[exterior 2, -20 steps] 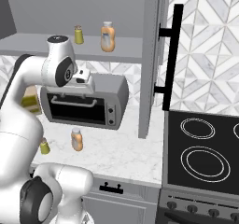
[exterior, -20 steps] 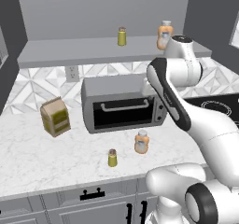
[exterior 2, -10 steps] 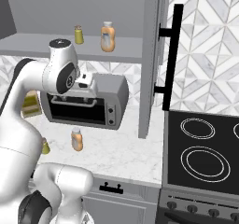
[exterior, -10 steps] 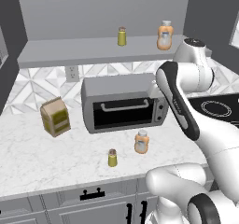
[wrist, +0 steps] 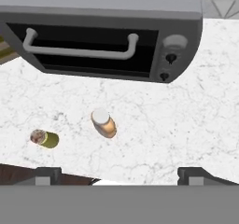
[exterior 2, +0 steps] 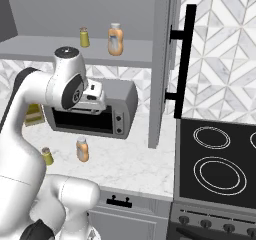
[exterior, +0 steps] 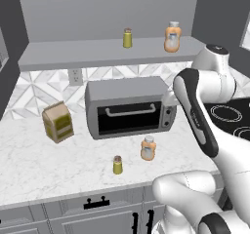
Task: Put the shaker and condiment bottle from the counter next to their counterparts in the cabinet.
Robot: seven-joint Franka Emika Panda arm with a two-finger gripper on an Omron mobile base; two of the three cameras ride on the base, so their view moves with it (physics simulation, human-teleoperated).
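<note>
On the marble counter [exterior: 44, 169] stand the small yellow-green shaker [exterior: 117, 165] [exterior 2: 47, 156] and, to its right, the orange condiment bottle [exterior: 148, 148] [exterior 2: 82, 149]. Up in the grey cabinet [exterior: 93, 52] [exterior 2: 40, 48] stand their counterparts, a shaker [exterior: 127, 38] [exterior 2: 84, 37] and an orange bottle [exterior: 172, 37] [exterior 2: 115, 39]. My gripper [wrist: 120, 176] hangs high over the counter in front of the toaster oven, looking down. It is open and holds nothing. Below it lie the bottle [wrist: 103, 122] and, further left, the shaker [wrist: 44, 138].
A grey toaster oven [exterior: 129, 106] [wrist: 107, 41] stands at the back of the counter, close behind the bottle. A tan and green box [exterior: 57, 122] stands to its left. The cabinet door with a black handle [exterior 2: 182, 64] hangs open beside the black stove [exterior 2: 220, 159].
The arm has swung to the right in the left base view, its upper joint now further from the shelf. Shakers and bottles have not moved.
</note>
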